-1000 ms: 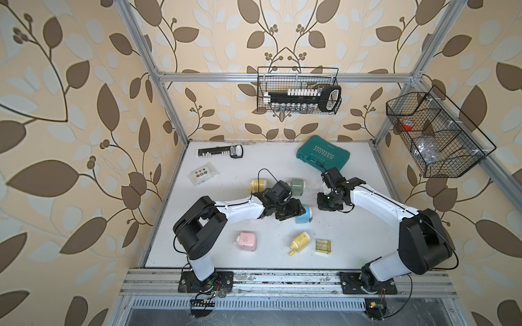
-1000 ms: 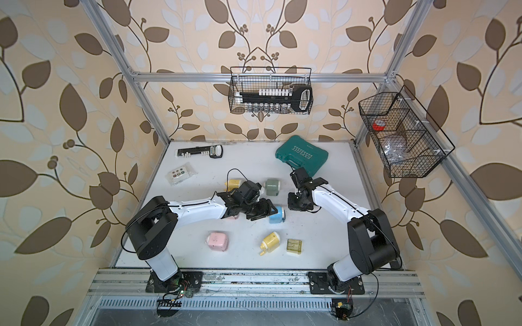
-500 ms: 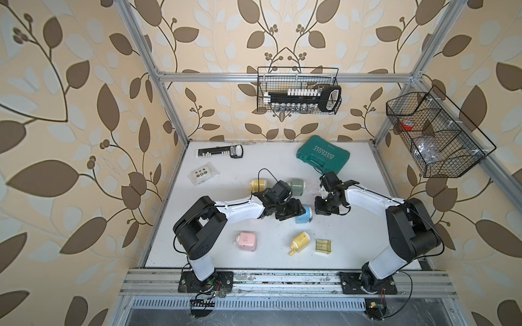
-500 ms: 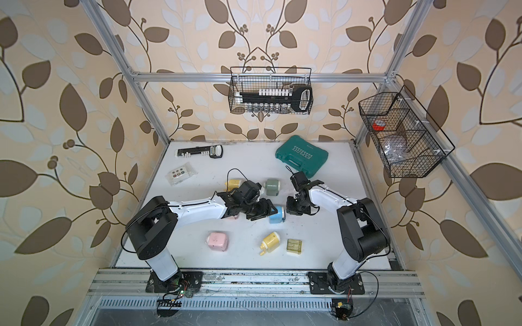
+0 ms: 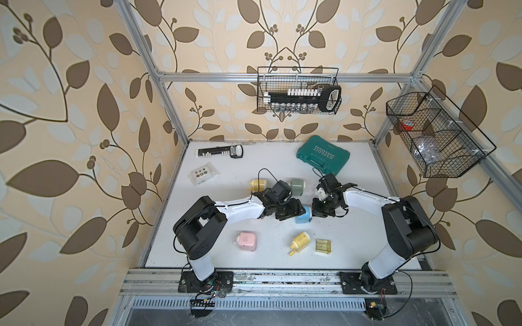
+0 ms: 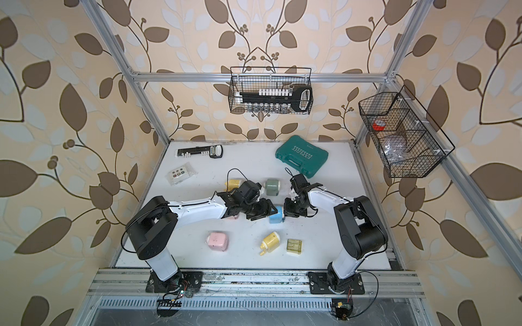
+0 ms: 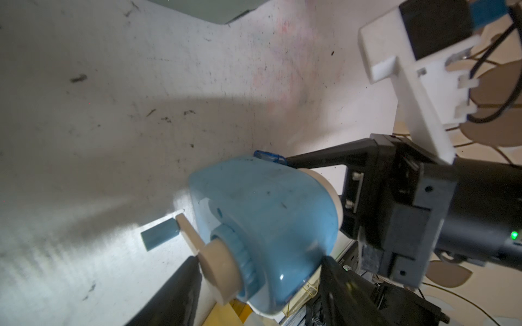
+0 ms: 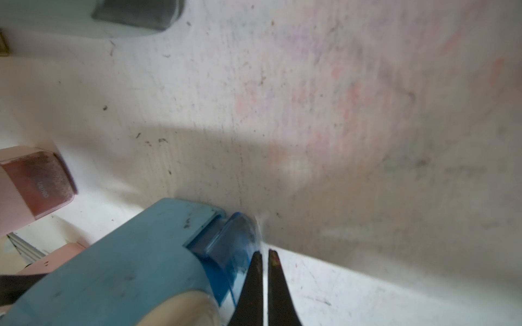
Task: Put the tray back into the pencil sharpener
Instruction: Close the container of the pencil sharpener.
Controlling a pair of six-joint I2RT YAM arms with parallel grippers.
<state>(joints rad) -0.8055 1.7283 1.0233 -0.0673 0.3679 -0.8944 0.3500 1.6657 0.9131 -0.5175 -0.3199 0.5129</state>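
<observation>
The blue pencil sharpener (image 5: 302, 216), clamped by the left gripper (image 7: 258, 262) mid-table, lies crosswise, tray end rightward. The right gripper (image 8: 265, 271) (tips pinched together) touches the protruding tray (image 8: 234, 248); bare table (image 8: 339, 113) lies beyond.

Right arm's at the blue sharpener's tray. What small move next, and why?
Probably push the right gripper a little toward the left gripper: its shut fingers rest against the tray, which sticks out of the blue sharpener that the left gripper clamps.

Beige leaf-patterned wallpaper (image 5: 84, 84) hung around scuffed white worktop (image 5: 268, 158), aluminium frame (image 5: 214, 75) mounted above worktop, wire basket (image 5: 261, 93) hooked behind worktop
</observation>
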